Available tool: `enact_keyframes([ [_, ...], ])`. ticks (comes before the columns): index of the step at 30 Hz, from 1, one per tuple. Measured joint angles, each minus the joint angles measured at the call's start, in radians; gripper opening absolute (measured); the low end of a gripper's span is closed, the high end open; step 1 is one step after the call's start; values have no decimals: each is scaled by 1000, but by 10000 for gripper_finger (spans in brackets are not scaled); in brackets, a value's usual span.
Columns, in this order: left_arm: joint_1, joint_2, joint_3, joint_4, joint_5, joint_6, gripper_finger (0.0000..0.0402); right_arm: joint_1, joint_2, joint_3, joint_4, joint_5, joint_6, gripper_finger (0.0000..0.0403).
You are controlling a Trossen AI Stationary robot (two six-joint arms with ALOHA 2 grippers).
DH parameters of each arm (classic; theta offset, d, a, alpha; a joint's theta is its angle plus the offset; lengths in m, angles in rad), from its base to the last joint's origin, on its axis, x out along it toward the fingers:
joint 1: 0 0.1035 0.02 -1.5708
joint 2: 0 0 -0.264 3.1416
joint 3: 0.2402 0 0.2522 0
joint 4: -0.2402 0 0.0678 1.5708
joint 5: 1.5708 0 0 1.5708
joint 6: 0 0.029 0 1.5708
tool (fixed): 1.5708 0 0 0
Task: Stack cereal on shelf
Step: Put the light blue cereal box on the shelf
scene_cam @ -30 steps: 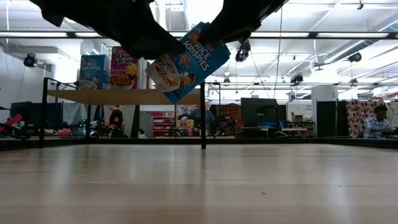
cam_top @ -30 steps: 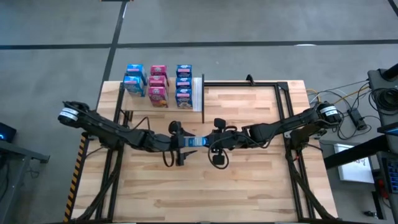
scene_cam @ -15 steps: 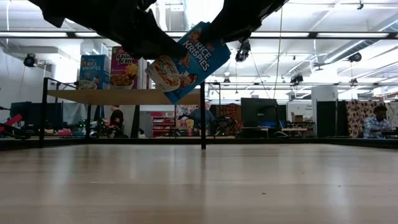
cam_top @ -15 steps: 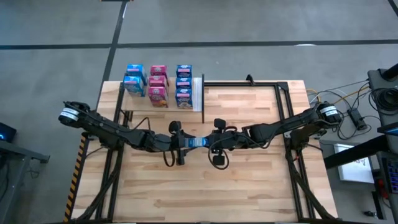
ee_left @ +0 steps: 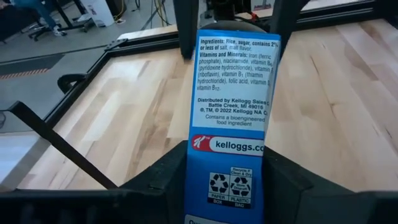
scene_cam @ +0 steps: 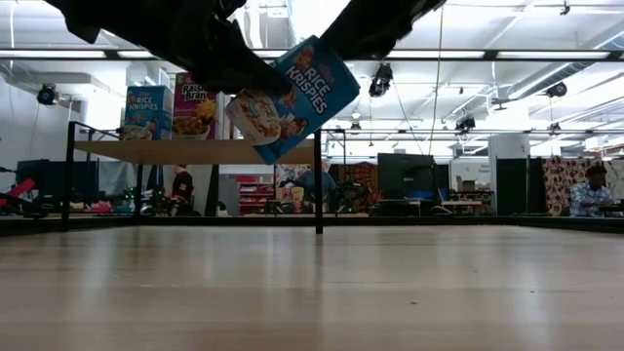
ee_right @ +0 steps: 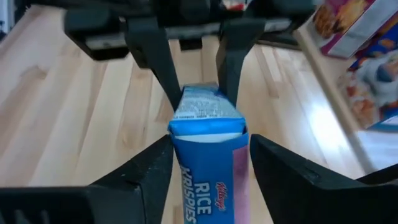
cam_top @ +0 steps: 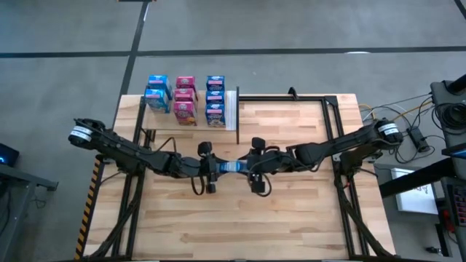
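Mid-handover above plank tabletop (cam_top: 291, 218): my left tool (cam_top: 215, 167) clamps bright blue cardboard cereal box (cam_top: 231, 167); right tool (cam_top: 250, 168) straddles it, jaws loosened. Next: carry to pale wood shelf (cam_top: 231, 110).

A blue Rice Krispies cereal box (scene_cam: 290, 97) hangs tilted in the air between my two claws above mid-table; the other blue and pink boxes (cam_top: 185, 100) stand on the shelf (cam_top: 231, 109) at the table's far edge
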Motion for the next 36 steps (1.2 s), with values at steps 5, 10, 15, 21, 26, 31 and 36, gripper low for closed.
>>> enact_keyframes([
  [5,-15,-18,-2,1,2,5,136,2,-94,0,-49,0,-19,205],
  [10,-53,-76,-5,51,4,51,136,2,-225,-33,-68,0,-42,205],
  [15,-92,-161,-8,91,44,83,136,2,-342,-163,57,-23,-61,205],
  [21,-119,-216,-9,137,79,124,136,3,-377,-414,486,-106,-135,205],
  [26,-121,-231,-9,206,87,158,135,2,-307,-543,811,-125,-199,206],
  [31,-121,-234,-9,276,87,231,135,2,-197,-566,1016,-196,-162,206],
  [36,-119,-226,-9,319,87,291,135,2,-86,-511,1072,-208,-153,219],
])
